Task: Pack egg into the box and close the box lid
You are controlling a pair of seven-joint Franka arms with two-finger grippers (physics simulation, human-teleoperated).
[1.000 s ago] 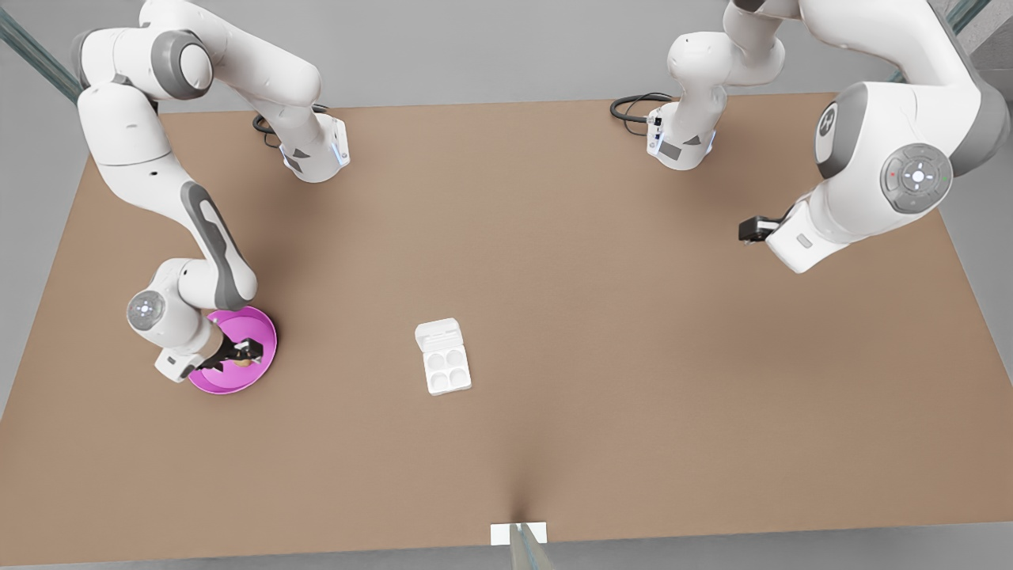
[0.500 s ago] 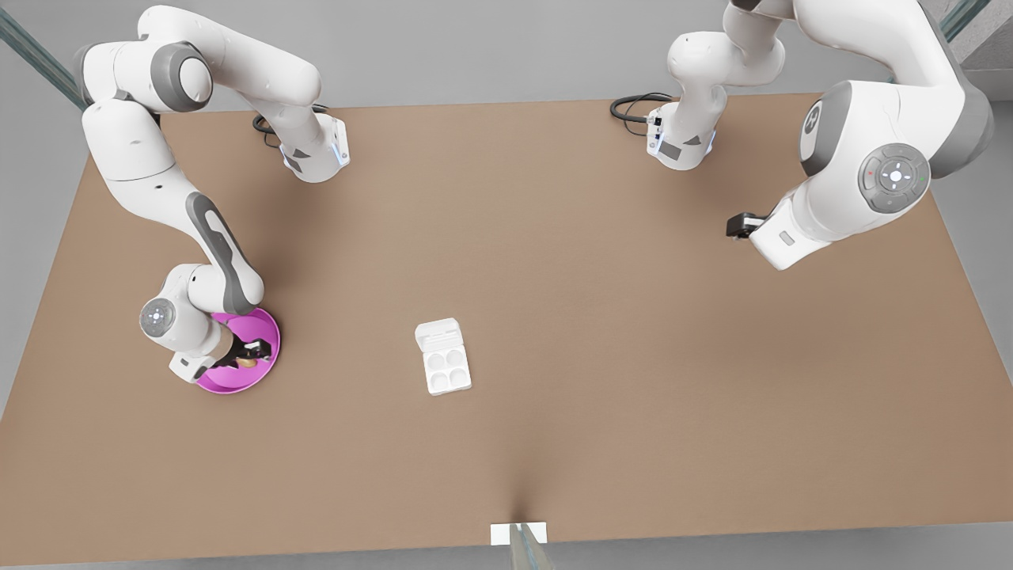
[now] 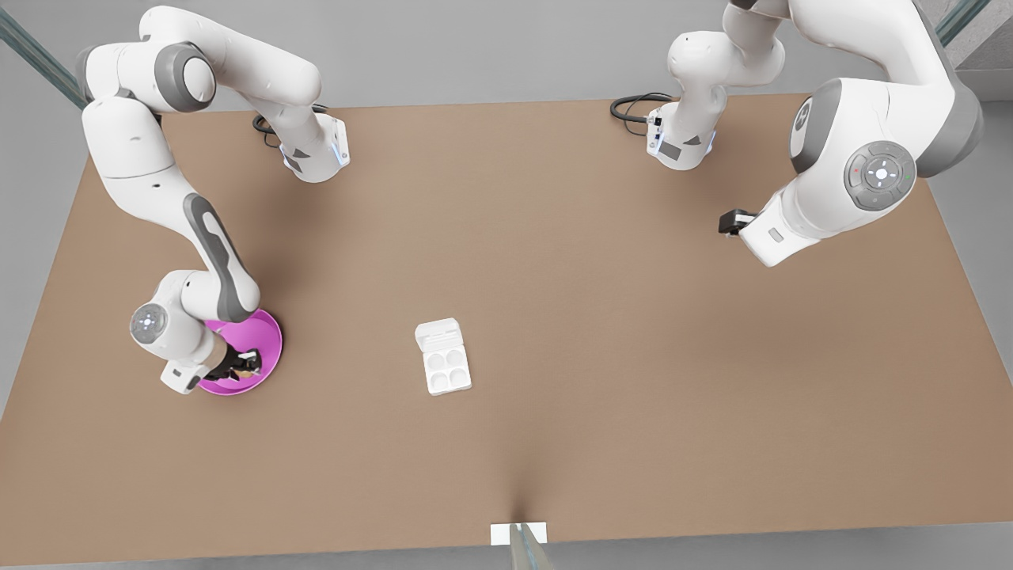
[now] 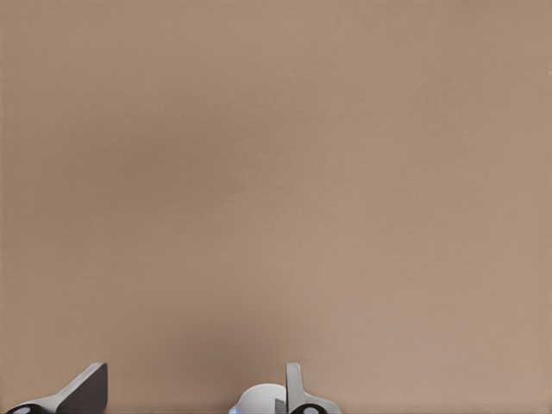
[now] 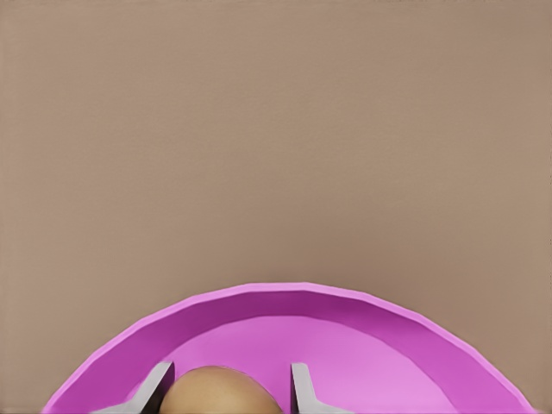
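Over the pink plate, right gripper jaws straddling the egg (contact unclear), left gripper high, jaws apart.

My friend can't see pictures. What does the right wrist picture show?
The right claw has its two grey fingers on either side of the tan egg, which sits in the pink plate. Beyond the plate's curved rim is the bare brown table.
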